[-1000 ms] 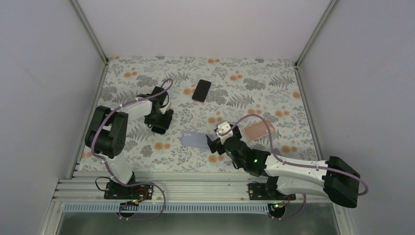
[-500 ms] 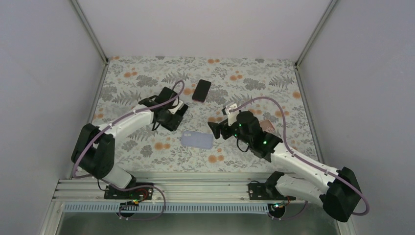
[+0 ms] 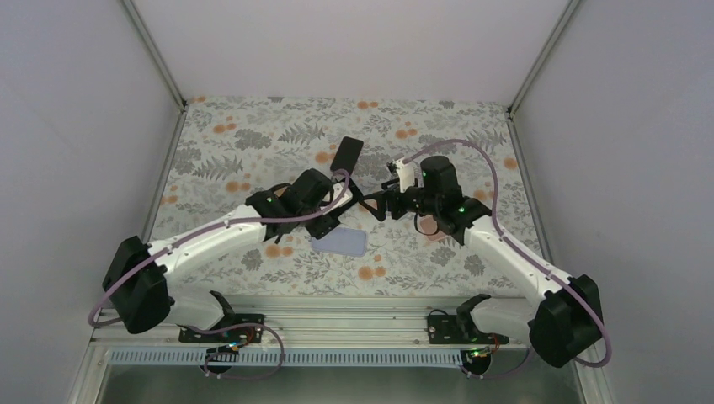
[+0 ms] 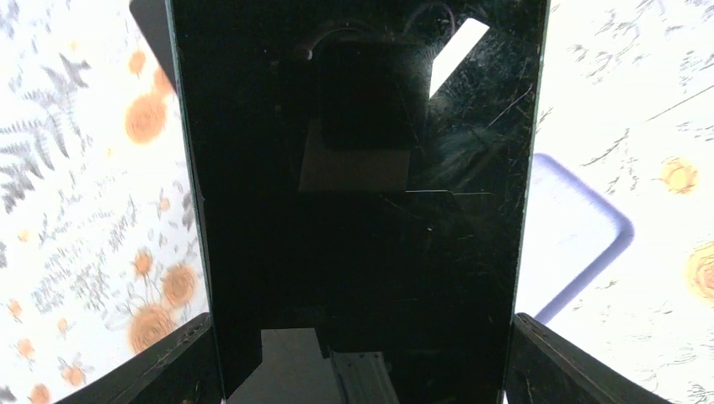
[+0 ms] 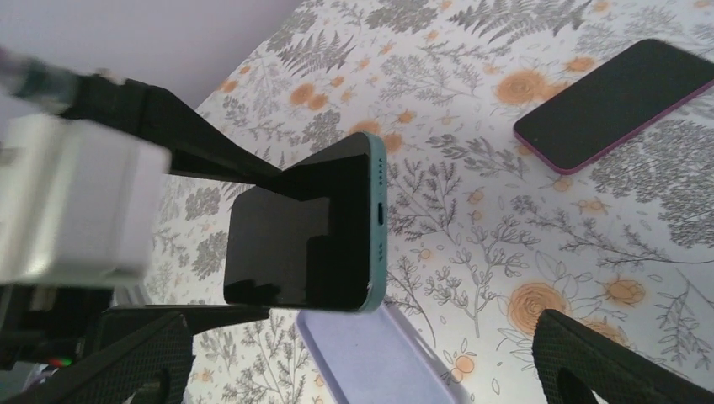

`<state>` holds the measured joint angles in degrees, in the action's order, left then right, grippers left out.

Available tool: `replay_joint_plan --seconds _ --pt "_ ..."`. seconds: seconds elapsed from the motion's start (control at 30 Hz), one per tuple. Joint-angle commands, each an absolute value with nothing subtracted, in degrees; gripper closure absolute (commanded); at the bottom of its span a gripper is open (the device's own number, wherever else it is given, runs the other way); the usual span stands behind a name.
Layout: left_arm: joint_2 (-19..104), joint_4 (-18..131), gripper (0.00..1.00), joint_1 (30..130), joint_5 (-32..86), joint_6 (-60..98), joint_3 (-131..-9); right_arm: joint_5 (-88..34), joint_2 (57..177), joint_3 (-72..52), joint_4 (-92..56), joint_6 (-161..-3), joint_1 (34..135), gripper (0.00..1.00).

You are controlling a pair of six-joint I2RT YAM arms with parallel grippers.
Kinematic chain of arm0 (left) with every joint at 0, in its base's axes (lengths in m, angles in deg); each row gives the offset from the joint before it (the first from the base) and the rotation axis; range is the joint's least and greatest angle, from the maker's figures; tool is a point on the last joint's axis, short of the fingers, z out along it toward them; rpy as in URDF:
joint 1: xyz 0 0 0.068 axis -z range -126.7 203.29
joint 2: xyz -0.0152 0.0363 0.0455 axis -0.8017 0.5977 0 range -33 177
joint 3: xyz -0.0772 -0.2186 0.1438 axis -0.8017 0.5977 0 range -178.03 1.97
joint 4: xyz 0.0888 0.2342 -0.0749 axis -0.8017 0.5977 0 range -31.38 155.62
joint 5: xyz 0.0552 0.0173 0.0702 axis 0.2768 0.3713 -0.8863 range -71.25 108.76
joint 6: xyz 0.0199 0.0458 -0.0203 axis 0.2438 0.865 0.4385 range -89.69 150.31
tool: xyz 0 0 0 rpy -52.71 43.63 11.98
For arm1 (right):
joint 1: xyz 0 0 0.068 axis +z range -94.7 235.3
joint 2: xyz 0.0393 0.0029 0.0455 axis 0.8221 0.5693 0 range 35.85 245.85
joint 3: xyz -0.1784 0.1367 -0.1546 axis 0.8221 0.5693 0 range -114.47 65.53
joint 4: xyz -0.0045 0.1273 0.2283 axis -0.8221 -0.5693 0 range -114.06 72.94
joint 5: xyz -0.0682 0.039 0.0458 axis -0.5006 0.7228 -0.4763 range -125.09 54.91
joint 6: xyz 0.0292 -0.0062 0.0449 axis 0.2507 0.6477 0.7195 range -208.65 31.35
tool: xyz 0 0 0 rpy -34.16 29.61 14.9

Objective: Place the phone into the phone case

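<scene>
teal-edged and dark-screened, the phone (image 5: pixel 307 227) sat clamped across its width in the left gripper (image 4: pixel 360 337). it was lifted off the floral tablecloth (image 3: pixel 227 135) and hung at the far edge of the lavender phone case (image 3: pixel 339 242). its short end with the charging port faced the right wrist camera. its glass filled about the middle half of the left wrist view, with a black finger (image 4: pixel 181 366) at each lower corner pressed to a long side. the case lay flat on the cloth, nearer the arm bases than the phone. whether its hollow side faced up could not be told. the phone was not in the case and looked clear of it, though their outlines overlapped in the right wrist view.

the right gripper (image 3: pixel 379 206) stood just right of the case's far edge, close beside the held phone. its jaws were spread wide and held nothing. a purple-edged phone (image 3: pixel 347 156) lay screen-up on the cloth well beyond the case, and neither arm touched it.
</scene>
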<state>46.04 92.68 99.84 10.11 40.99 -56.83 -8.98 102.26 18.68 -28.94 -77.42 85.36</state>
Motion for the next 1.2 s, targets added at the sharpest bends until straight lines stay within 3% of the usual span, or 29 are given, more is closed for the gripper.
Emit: replay_joint_plan --seconds 0.0,0.5,0.67,0.97,1.17 --pt "41.45 86.05 0.41 103.41 7.24 46.65 -55.30 -0.63 104.69 16.62 -32.45 -79.85 83.64 0.05" --pt "39.37 81.68 0.41 111.97 1.87 51.53 -50.75 15.13 110.63 14.41 -33.60 -83.18 83.59 0.34" --pt "39.53 80.61 0.41 112.71 0.71 52.25 -50.06 18.38 111.09 15.64 -33.39 -83.47 83.55 0.52" --pt "38.20 80.26 0.41 113.74 -0.39 52.55 -49.10 20.48 110.65 17.91 -32.82 -82.86 83.58 0.95" --pt "37.05 81.68 0.31 114.12 -1.59 49.86 -49.79 19.19 107.44 18.77 -30.90 -79.31 83.37 0.96"
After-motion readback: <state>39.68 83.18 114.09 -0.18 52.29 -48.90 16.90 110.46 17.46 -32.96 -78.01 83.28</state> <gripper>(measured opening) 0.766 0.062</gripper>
